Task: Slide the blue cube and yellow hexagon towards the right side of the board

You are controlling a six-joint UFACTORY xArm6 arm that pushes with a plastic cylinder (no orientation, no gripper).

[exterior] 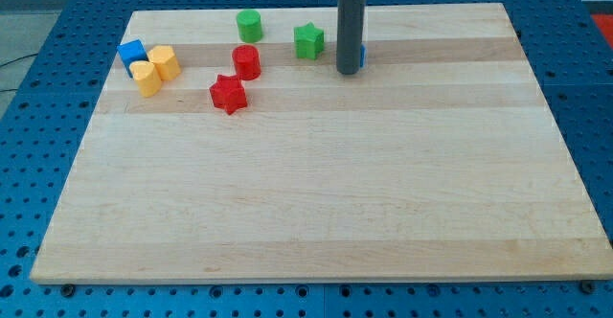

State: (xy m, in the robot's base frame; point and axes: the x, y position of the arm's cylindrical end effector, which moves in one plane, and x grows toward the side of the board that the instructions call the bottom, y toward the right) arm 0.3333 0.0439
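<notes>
The blue cube [131,53] sits near the board's upper left. Two yellow blocks lie against it: one yellow hexagon-like block [165,62] to its right and another yellow block [147,78] below it. I cannot tell for sure which is the hexagon. My tip [348,72] rests on the board far to the right of them, at the upper middle. A small blue block [361,55] is mostly hidden behind the rod.
A green cylinder [249,24] and a green star [308,41] lie near the top edge. A red cylinder [246,61] and a red star [228,94] lie between the yellow blocks and my tip. The wooden board [316,203] sits on a blue perforated table.
</notes>
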